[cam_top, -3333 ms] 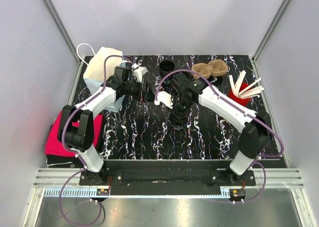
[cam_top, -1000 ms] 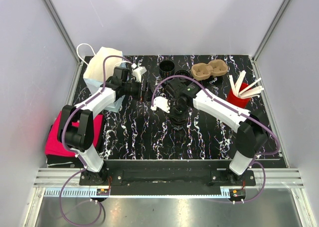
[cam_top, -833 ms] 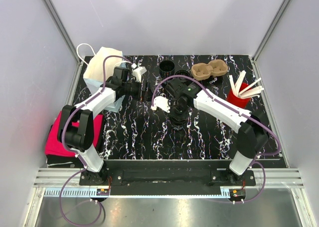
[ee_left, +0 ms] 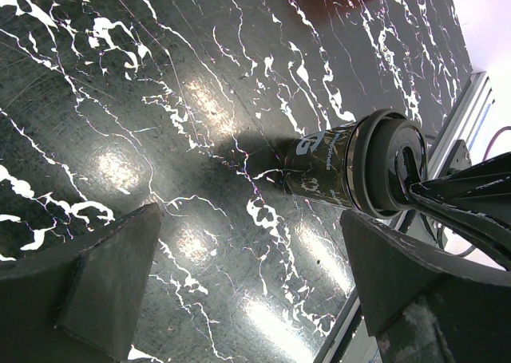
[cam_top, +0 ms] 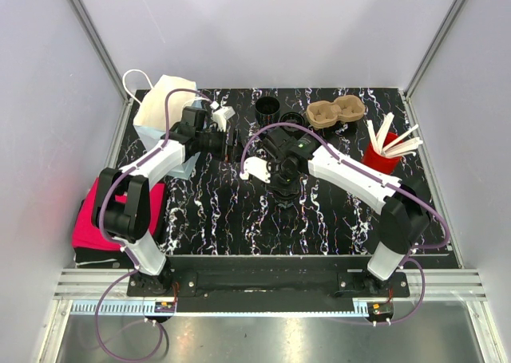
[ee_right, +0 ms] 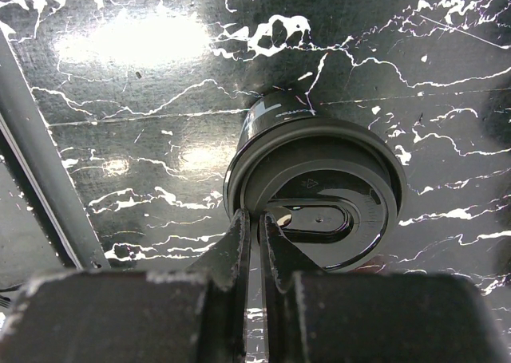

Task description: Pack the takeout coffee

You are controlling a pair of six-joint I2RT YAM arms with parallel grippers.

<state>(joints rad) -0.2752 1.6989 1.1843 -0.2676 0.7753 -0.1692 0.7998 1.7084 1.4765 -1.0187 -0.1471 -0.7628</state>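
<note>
Lidded cup (ee_left: 339, 167) at centre; open cup (cam_top: 267, 105) and carrier (cam_top: 336, 111) behind it; bag (cam_top: 160, 106) back-left; stirrer pot (cam_top: 385, 154) right

The top camera looks steeply down from above and behind the arm bases (cam_top: 152, 279), far enough off to take in the whole worktop (cam_top: 239, 211). The left wrist camera looks slantwise across the worktop from nearby, catching the cup (ee_left: 351, 167) side-on. The right wrist camera looks straight down, very close over the cup's lid (ee_right: 315, 195). All three share the cup.
</note>
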